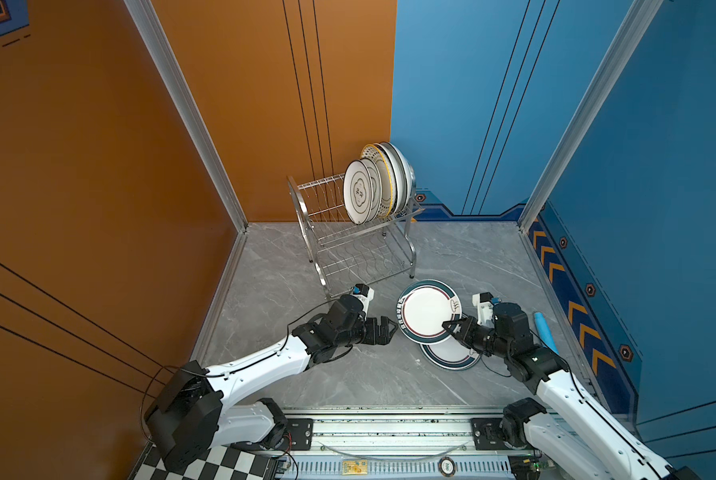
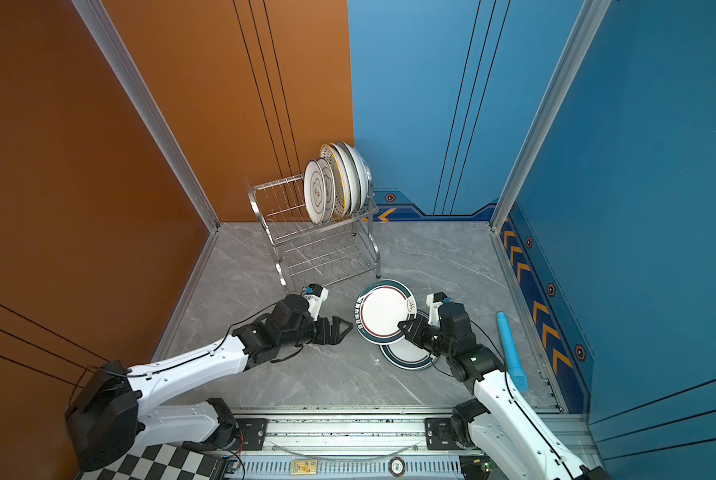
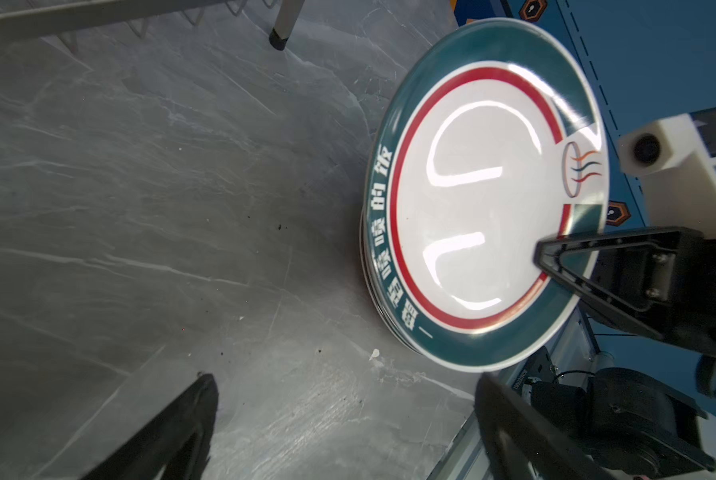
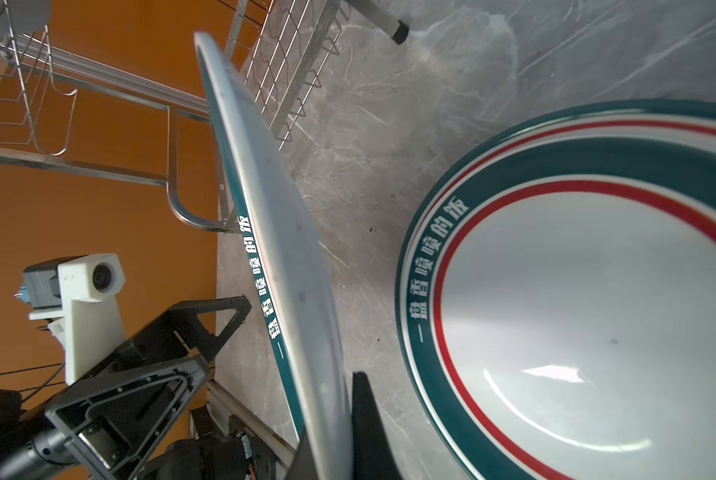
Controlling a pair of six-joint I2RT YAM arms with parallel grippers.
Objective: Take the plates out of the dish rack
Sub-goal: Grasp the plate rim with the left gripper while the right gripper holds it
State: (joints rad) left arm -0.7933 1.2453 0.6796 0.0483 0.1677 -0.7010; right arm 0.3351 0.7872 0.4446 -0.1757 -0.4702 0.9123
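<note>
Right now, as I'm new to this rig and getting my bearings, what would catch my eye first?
First, the teal-rimmed plate at the front centre. It is tilted and pinched at its edge by the right gripper, over another plate lying on the grey table. Next, the row of plates standing at the right end of the upper tier of the dish rack at the back.

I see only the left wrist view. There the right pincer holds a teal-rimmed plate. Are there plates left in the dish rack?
Observer: Yes, several plates stand upright at one end of the dish rack's upper tier.
Operator: And underneath?
Observer: The lower tier holds nothing.
Operator: Is anything else lying around?
Observer: A blue cylinder lies on the table, at its right edge in both top views.
</note>
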